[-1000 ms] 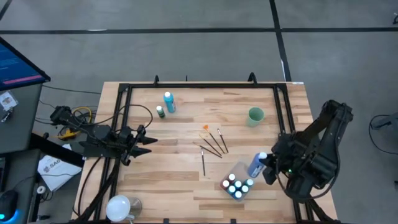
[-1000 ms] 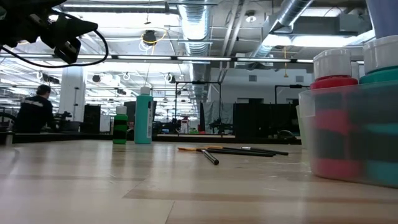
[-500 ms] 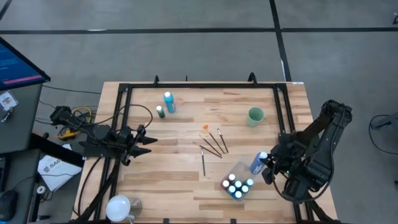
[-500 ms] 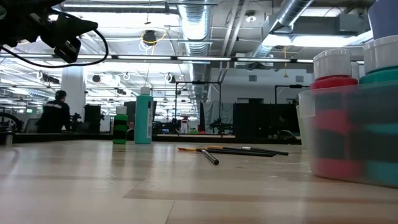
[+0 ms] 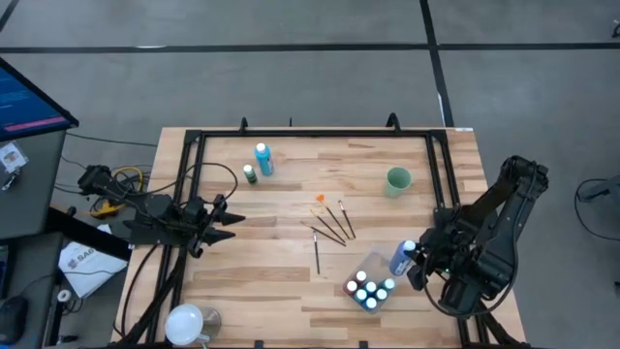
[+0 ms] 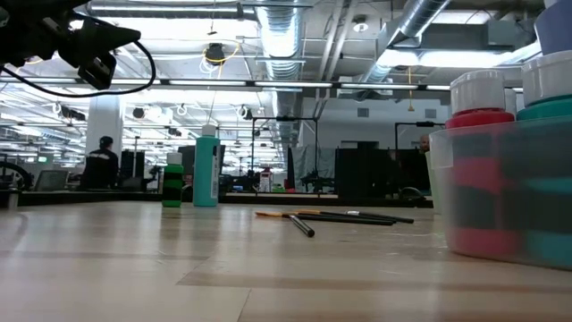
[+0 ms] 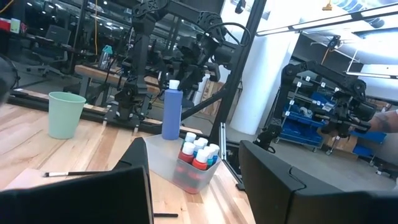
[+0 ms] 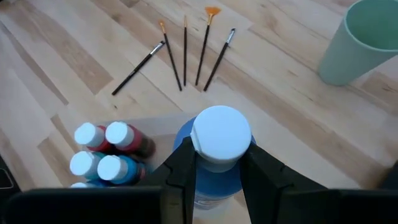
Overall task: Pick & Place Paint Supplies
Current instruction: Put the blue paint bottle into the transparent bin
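The right gripper [image 8: 214, 165] is hovering just beside the tub [image 5: 373, 273], on the side away from the brushes [image 5: 331, 225], with its jaws clamped on the neck of a blue bottle [image 8: 211, 163] with a white cap; the bottle is standing upright between the two dark fingers [image 8: 185, 163]. The tub is sitting on the counter [image 5: 291, 184] and is holding a cluster of small red, blue and teal bottles [image 5: 369, 288] with white caps. The brushes are lying loose on the counter just beyond the tub toward the middle, four fanned together and one a little apart. The green cup [image 5: 397, 180] is standing farther from the tub, near the counter's far right rail. Well apart from the tub, near the far left part of the counter, a tall teal bottle [image 5: 263, 159] and a short green bottle [image 5: 249, 174] are standing side by side. The left gripper [image 5: 225, 221] is waiting at the counter's left edge, far across from the tub, its jaws standing apart and holding nothing. A person [image 6: 100, 164] is showing in the room behind.
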### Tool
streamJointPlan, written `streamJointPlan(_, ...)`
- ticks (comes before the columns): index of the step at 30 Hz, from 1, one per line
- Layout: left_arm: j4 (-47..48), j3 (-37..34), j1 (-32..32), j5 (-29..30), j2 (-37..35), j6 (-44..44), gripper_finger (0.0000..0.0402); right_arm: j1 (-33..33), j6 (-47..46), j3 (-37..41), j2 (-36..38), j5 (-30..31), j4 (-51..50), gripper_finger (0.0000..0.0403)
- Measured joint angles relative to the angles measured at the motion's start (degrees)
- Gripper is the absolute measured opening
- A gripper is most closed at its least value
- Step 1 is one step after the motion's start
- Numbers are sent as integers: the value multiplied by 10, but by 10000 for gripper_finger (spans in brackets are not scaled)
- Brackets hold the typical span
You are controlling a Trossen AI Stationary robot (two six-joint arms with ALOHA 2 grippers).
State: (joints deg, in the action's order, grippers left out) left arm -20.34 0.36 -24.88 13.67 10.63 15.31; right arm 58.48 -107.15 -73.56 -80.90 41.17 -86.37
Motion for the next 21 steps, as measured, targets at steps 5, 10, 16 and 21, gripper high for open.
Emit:
streamJointPlan(5, -3, 0, 0, 0, 0, 0, 132, 0, 11, 0, -13, 1, 3, 86)
streamJointPlan(10, -4, 0, 0, 0, 0, 0, 132, 0, 8, 0, -34, -4, 3, 86)
streamJointPlan(16, -4, 0, 0, 0, 0, 0, 132, 0, 7, 0, -55, -7, 7, 86)
streamJointPlan(21, -6, 0, 0, 0, 0, 0, 132, 0, 6, 0, -85, -7, 11, 86)
